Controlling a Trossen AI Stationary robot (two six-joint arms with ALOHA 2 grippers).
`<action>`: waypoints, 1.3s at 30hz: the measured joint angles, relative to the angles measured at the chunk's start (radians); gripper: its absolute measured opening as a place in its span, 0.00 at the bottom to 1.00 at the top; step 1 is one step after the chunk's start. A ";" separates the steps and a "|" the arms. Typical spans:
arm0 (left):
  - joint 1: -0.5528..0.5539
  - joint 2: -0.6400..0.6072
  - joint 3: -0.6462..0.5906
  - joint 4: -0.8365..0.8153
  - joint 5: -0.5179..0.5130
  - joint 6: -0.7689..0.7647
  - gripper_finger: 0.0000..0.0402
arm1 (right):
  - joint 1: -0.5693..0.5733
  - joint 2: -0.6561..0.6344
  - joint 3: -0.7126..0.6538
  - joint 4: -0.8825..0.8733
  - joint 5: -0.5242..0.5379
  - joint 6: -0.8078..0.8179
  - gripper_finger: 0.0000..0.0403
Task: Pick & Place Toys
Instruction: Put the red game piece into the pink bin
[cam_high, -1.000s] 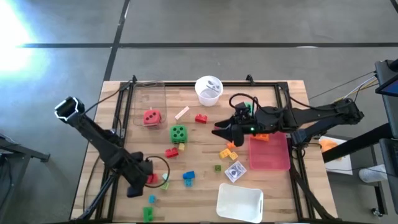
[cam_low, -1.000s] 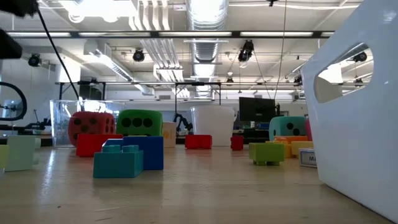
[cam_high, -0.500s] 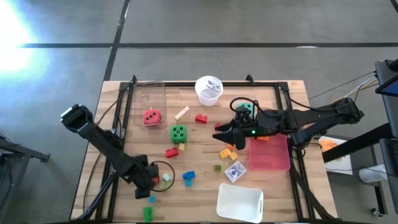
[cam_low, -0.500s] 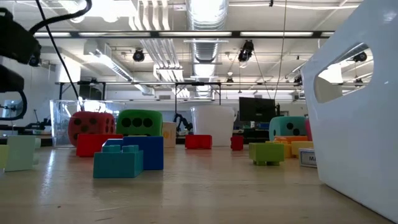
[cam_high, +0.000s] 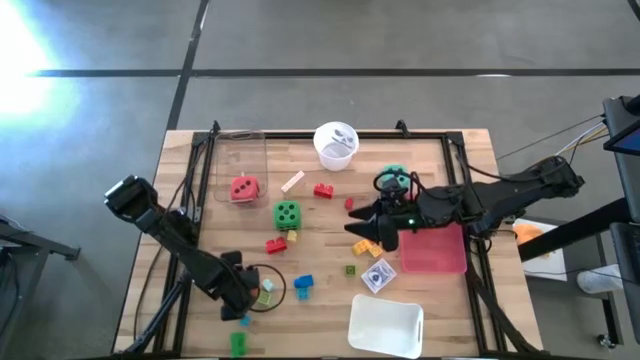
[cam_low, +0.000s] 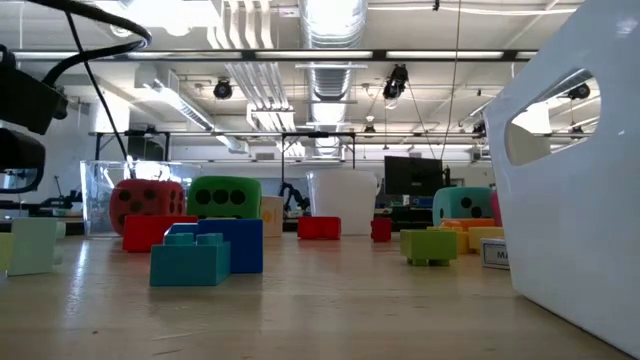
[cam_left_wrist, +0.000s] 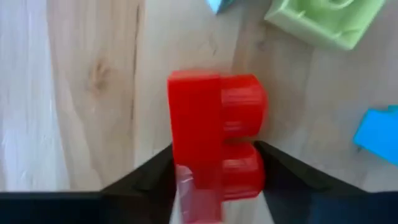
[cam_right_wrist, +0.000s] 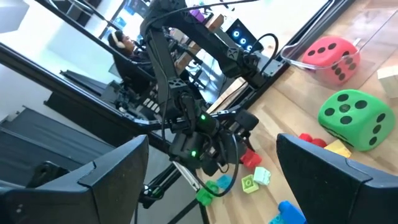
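While the left claw (cam_left_wrist: 214, 186) closes around a red brick (cam_left_wrist: 214, 140) on the surface (cam_left_wrist: 93, 93) for lifting, the right claw (cam_high: 362, 226) hovers wide open, empty.

Red brick (cam_left_wrist: 214, 140) between dark fingers; pale green brick (cam_left_wrist: 326, 22) beside; green die (cam_high: 287, 214), red die (cam_high: 244, 188), both black-dotted; white cup (cam_high: 335, 145); pink tray (cam_high: 433, 247).

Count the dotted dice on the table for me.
3: red die by the clear box, green die just right of it, teal die beside the right arm. None seem hidden.
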 joint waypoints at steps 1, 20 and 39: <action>0.000 -0.001 0.001 0.008 -0.003 0.000 0.41 | 0.006 0.000 0.000 0.000 0.011 0.000 0.85; 0.076 -0.406 0.068 0.034 -0.235 -0.355 0.40 | 0.027 -0.021 0.000 -0.002 -0.016 -0.215 0.85; 0.413 -0.510 0.147 0.723 -0.385 0.090 0.40 | -0.090 0.039 0.047 0.174 -0.122 -0.155 0.85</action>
